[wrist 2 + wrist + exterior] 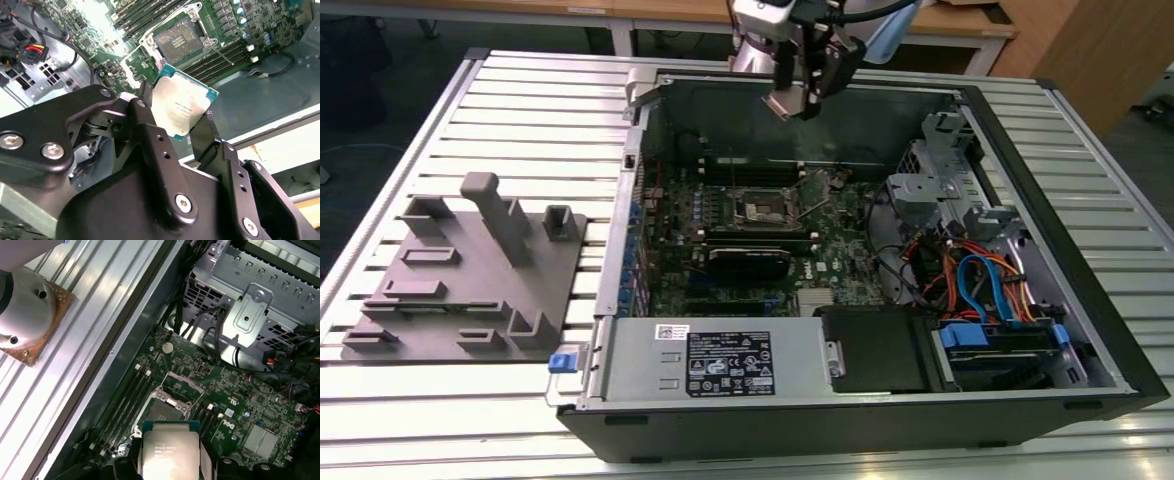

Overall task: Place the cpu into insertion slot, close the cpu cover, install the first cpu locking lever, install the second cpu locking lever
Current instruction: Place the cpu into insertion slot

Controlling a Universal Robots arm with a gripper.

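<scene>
Starting with the exterior view, we see the gripper (803, 100) hanging over the open computer case (854, 430). It is clenched on the cpu (790, 104), well above the insertion slot (765, 207) on the motherboard (834, 265).

In the second wrist view, the fingers (145, 112) pinch the cpu (182, 107) by opposite edges, its metal top towards the camera. The insertion slot (178, 42) lies bare beyond it, apart from the chip.

In the first wrist view, the cpu (170, 452) partly hides the insertion slot (161, 412), and the cpu cover (175, 399) looks swung back.

We judge the first step to be in hand: the chip is carried, not yet seated. Placing it calls for squaring its edges to the socket and coming down flat, without scraping the contacts.
</scene>
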